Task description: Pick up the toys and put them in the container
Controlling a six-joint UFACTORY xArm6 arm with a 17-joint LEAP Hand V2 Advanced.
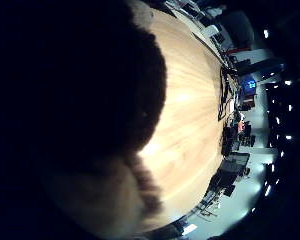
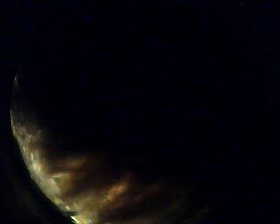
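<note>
A plush toy [image 1: 90,100] of dark brown fur with a paler tan part [image 1: 95,200] fills most of the little finger side palm view, pressed close against the palm. In the thumb side palm view almost everything is dark; only a dim strip of brownish fur [image 2: 84,186] shows, right up against the camera. Beyond the toy lies a light wooden table top [image 1: 190,115]. No container shows in either view. No part of the hand can be made out.
At the far edge of the wooden table sit dark pieces of equipment [image 1: 229,135]. Behind them is a room with a blue lit screen [image 1: 250,85] and small ceiling lights.
</note>
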